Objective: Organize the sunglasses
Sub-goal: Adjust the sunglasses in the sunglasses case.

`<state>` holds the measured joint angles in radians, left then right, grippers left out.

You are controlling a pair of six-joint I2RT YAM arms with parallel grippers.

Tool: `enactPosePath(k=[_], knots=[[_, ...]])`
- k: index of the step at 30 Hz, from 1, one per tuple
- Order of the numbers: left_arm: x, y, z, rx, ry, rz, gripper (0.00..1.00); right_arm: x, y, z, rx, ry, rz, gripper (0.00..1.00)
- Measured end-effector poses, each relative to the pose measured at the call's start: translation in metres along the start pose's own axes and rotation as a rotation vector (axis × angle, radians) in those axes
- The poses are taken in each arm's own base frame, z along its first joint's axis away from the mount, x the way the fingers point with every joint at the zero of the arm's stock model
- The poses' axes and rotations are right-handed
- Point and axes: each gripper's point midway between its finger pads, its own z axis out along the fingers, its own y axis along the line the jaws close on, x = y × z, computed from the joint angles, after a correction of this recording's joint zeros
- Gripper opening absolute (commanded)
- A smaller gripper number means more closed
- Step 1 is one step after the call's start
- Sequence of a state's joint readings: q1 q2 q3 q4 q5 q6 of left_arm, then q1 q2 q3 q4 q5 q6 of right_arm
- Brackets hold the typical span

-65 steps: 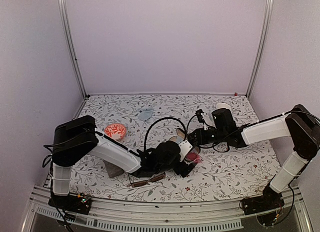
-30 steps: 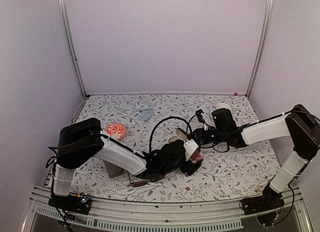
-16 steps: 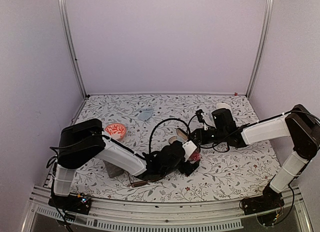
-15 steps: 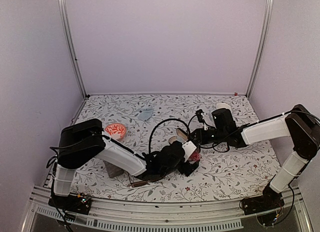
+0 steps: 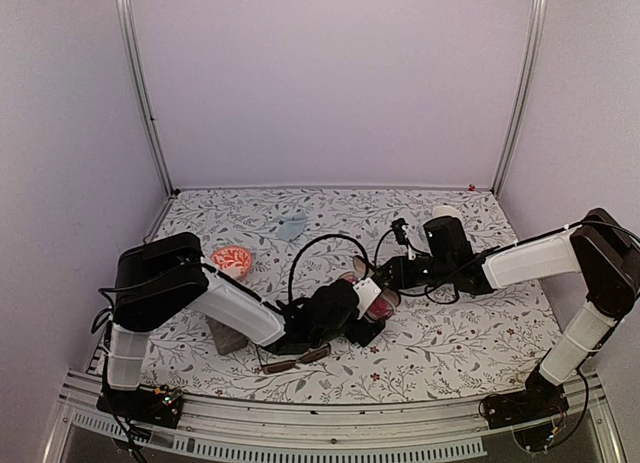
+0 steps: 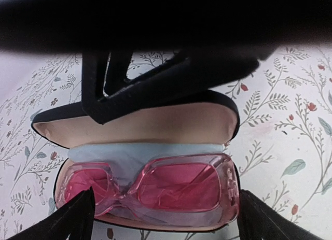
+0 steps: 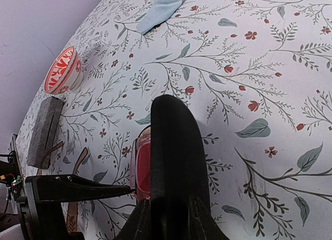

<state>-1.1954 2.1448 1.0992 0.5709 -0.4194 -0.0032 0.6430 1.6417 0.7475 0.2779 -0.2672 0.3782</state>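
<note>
Well to the left of the black oval case (image 6: 155, 127), the red patterned bowl (image 5: 231, 260) and the grey rectangular case (image 5: 228, 336) are sitting untouched. The brown sunglasses (image 5: 296, 360) are lying to the near left of the black case, not yet dealt with. Closer in, your left gripper (image 5: 367, 329) is backing off. A moment ago it was pushed in over the black case with the pink pair at its fingertips, and now it is still hanging over the open case, its jaws standing wide apart with nothing between them. The pink sunglasses (image 6: 176, 188) are resting inside the lower shell of the black case, lying on a pale blue cloth (image 6: 145, 149) that is lining it, and no finger is touching them. That is telling you the drop has gone through, so I am judging half the job to be done. On the far right side of the black case, your right gripper (image 7: 168, 222) is pinching the raised lid, fingers closed tight on its rim and propping it open. The next step is probably lowering that lid, and you are wanting the left fingers clear of the shell first. The pink frame is sitting close to the front rim, so it may be catching as the lid is coming down.
</note>
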Motion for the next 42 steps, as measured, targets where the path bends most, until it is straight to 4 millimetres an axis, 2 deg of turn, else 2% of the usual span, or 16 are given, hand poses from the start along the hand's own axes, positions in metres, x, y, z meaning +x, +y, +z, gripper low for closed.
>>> enactPosePath(k=[5,13,27,31,36,39,42], knots=[[-0.003,0.006,0.001,-0.005,-0.005,-0.009,0.96,0.0,0.0,0.0,0.0,0.0,0.0,0.25],[0.005,0.008,-0.002,0.014,0.008,-0.008,0.98,0.0,0.0,0.0,0.0,0.0,0.001,0.25],[0.003,0.004,-0.007,0.071,0.006,-0.018,0.99,0.0,0.0,0.0,0.0,0.0,0.0,0.25],[-0.008,0.003,-0.014,0.097,-0.014,-0.036,0.99,0.0,0.0,0.0,0.0,0.0,0.0,0.25],[-0.022,0.014,-0.042,0.108,-0.042,-0.093,0.99,0.0,0.0,0.0,0.001,0.001,0.0,0.25],[-0.036,0.027,-0.055,0.115,-0.066,-0.175,0.91,0.0,0.0,0.0,0.001,0.001,0.0,0.25],[-0.044,0.045,-0.055,0.146,-0.07,-0.304,0.82,0.0,0.0,0.0,0.001,0.001,0.0,0.25]])
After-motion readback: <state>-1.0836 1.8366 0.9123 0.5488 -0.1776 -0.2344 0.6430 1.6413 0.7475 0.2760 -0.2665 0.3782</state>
